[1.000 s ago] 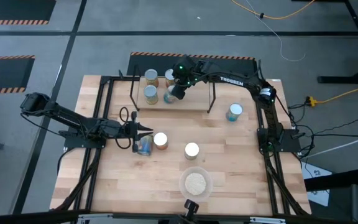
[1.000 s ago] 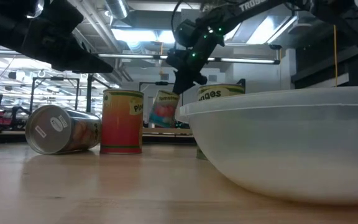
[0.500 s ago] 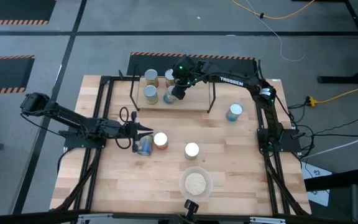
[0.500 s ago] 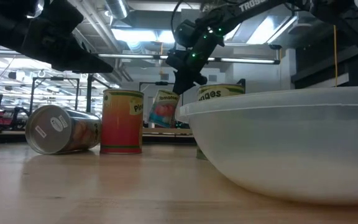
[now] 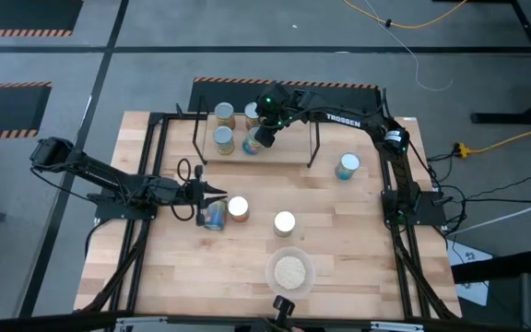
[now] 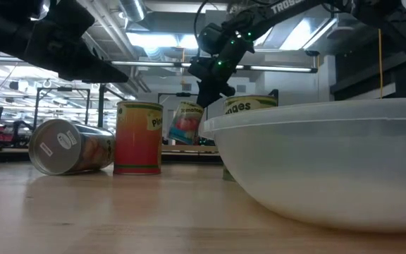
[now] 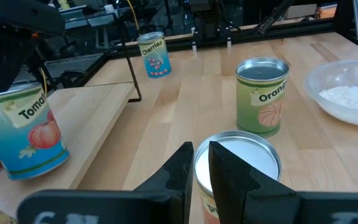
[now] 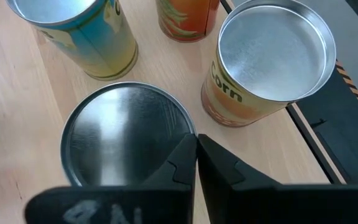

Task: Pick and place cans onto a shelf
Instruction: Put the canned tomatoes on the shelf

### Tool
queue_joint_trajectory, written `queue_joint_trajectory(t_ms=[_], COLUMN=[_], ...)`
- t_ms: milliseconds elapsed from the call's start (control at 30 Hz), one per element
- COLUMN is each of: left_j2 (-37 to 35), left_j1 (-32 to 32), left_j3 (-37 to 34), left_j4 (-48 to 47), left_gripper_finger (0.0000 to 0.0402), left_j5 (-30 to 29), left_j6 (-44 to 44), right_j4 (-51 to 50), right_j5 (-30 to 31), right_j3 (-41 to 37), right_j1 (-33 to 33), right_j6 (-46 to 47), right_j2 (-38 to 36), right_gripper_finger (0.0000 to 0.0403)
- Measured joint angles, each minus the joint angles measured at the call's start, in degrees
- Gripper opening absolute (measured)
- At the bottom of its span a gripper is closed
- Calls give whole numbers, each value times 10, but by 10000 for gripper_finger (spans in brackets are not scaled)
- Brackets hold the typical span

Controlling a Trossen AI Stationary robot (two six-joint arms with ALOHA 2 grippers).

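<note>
The shelf [image 5: 284,153] stands at the table's far middle with several cans on it. My right gripper [image 5: 264,136] is shut above the blue Tomato can [image 8: 126,134] at the shelf's near edge, and the can stands tilted [image 6: 185,123]. The Corn can [image 8: 269,56], a blue can [image 8: 73,31] and an orange can [image 8: 185,15] stand upright on the board beside it. My left gripper [image 5: 218,193] is slightly open and hangs clear above an upright red can [image 6: 138,137], next to a can lying on its side [image 5: 214,216]. My right gripper comes from above, pointing down, and its shut fingertips [image 8: 188,155] meet the Tomato can's top rim [image 8: 182,124] on one side. I cannot tell whether they pinch the rim's lip or only press on it. The can leans toward the fingers, its base on the shelf board.
On the tabletop stand an Orange can [image 7: 263,96] near the middle and a Cherries can [image 5: 348,166] right of the shelf. A clear bowl of pale grains [image 5: 290,270] sits near the front edge. The shelf's black uprights [image 5: 315,138] flank the board.
</note>
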Motion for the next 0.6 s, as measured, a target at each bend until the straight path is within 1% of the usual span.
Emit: queue_joint_trajectory(t_ms=[367, 600], left_j2=[0, 0], left_j1=[0, 0], left_j3=[0, 0], left_j4=[0, 0], left_gripper_finger=[43, 43], left_j5=[0, 0], left_j6=[0, 0], right_j4=[2, 13], right_j5=[0, 0], right_j3=[0, -1], right_j1=[0, 0], right_j6=[0, 0], right_j2=[0, 0], right_gripper_finger=[23, 47])
